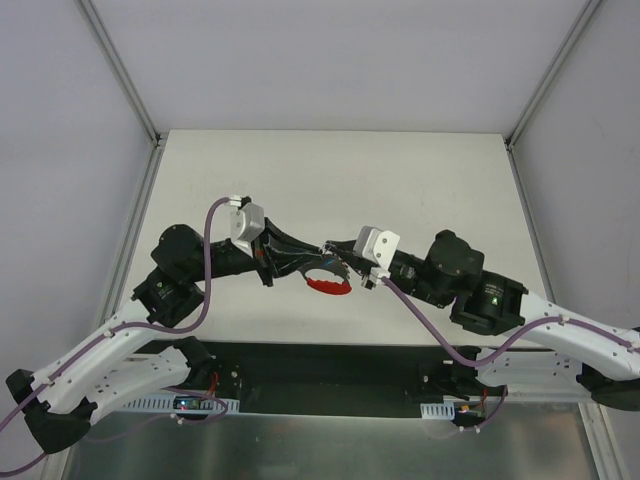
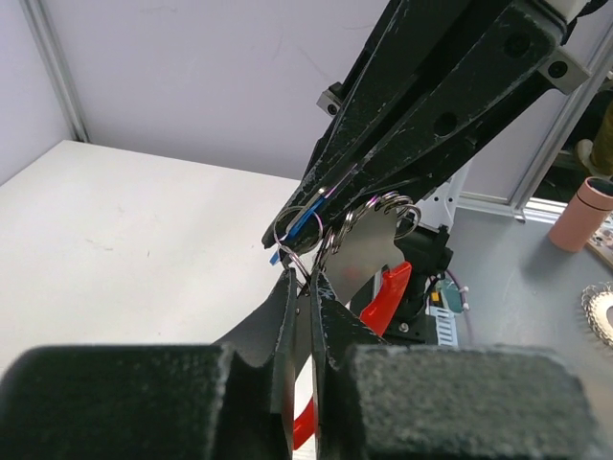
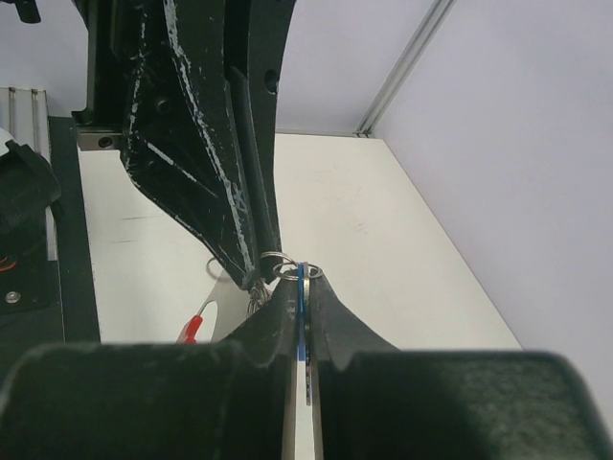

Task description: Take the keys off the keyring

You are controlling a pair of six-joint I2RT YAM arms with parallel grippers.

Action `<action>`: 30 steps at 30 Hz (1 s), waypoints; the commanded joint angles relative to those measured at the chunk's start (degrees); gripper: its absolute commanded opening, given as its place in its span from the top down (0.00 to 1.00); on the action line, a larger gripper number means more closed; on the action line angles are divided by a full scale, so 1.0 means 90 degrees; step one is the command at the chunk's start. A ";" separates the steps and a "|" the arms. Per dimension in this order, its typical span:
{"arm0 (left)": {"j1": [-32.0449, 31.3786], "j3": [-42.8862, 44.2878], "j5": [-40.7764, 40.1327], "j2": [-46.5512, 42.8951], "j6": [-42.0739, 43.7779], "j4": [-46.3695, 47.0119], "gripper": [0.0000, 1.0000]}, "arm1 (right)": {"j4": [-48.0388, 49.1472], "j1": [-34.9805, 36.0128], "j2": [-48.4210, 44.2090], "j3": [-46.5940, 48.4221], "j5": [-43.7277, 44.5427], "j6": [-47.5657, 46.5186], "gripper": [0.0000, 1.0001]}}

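Red plastic marks where the keyring (image 1: pixel 328 286) is: its tag (image 2: pixel 388 292) hangs free below the point where the two arms meet, held clear of the worktop (image 1: pixel 300 180) near its middle, so nothing drags while the bunch is worked. The left fingers (image 2: pixel 270 328) are together with only a slit between them. Their tips pinch at the lower edge of the thin wire loop, beside the red tag, whose flat silvery plate stands just right of that pinch. Whether the tips bite the wire or a key's edge we cannot tell. The right fingers (image 3: pixel 337 319) reach in from the opposite side and are clamped on a thin blue strip (image 3: pixel 301 287), which the wire loop appears to thread. We take it for a key seen edge-on, though it is too slim to be sure. We judge the opposed grips deliberate: one side anchors the ring while the other can slide its piece along the coil toward the open end. As far as we can see, no key is off yet.
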 commanded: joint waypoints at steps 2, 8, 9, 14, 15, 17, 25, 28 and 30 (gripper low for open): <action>-0.0089 -0.0165 -0.0144 -0.0056 0.0224 0.0439 1.00 | 0.0410 0.0027 -0.0183 0.0016 -0.0120 -0.0070 0.99; -0.0342 -0.0536 -0.0612 -0.0309 0.0945 0.0634 1.00 | 0.0010 0.0027 -0.0231 0.0162 -0.0178 -0.0392 0.96; -0.0372 -0.0633 -0.0691 -0.0349 0.1082 0.0673 1.00 | -0.0010 0.0007 -0.0241 0.0162 -0.0227 -0.0460 0.98; -0.0479 -0.0742 -0.0788 -0.0447 0.2242 0.0626 1.00 | -0.0429 0.0027 -0.0095 0.0406 -0.0511 -0.0881 0.99; -0.0489 -0.0722 -0.0818 -0.0447 0.2410 0.0577 1.00 | -0.0536 0.0027 -0.0027 0.0484 -0.0511 -0.0920 0.99; -0.0499 -0.0693 -0.0905 -0.0437 0.2878 0.0363 1.00 | -0.0781 0.0017 0.0100 0.0601 -0.0511 -0.0998 0.99; -0.0499 -0.0634 -0.1228 -0.0457 0.3964 -0.0263 1.00 | -0.1151 0.0027 0.0179 0.0904 -0.0491 -0.1174 0.94; -0.0509 -0.0615 -0.1229 -0.0417 0.4267 -0.0439 1.00 | -0.1474 0.0027 0.0276 0.1041 -0.0501 -0.1203 0.95; -0.0509 -0.0634 -0.1199 -0.0408 0.4443 -0.0488 1.00 | -0.1601 0.0046 0.0344 0.1041 -0.0511 -0.1203 0.97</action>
